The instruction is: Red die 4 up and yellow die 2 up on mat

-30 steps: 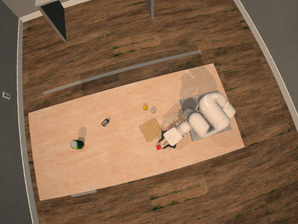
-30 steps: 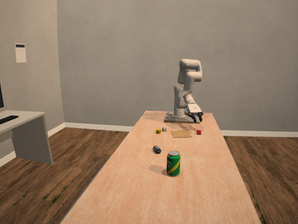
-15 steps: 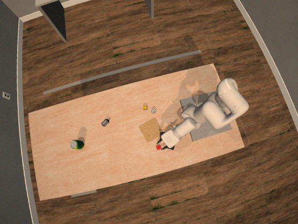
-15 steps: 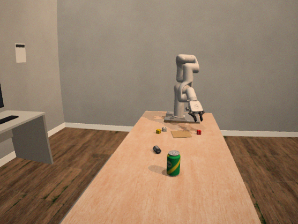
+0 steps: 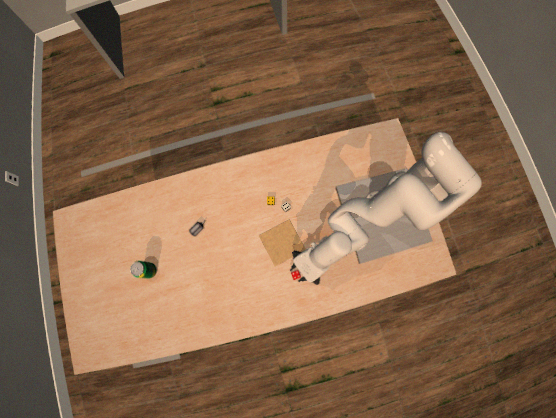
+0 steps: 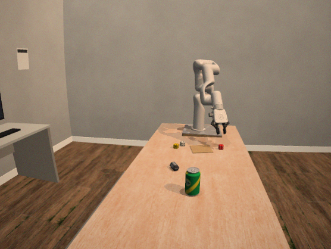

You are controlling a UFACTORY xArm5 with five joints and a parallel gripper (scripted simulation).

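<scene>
The red die (image 5: 295, 274) (image 6: 221, 146) sits flat on the table just off the right side of the tan mat (image 5: 281, 242) (image 6: 202, 149). My gripper (image 5: 306, 268) (image 6: 220, 129) hangs above the red die with its fingers pointing down, partly open and empty, clear of the die. The yellow die (image 5: 270, 200) (image 6: 175, 146) and the white die (image 5: 286, 206) (image 6: 182, 143) sit close together on the table on the other side of the mat, both off it. The numbers on top are too small to read.
A green soda can (image 5: 143, 269) (image 6: 192, 181) stands upright towards the far end of the table. A small dark object (image 5: 196, 228) (image 6: 174, 166) lies between the can and the dice. My arm stands on a grey base plate (image 5: 395, 235) (image 6: 202, 131).
</scene>
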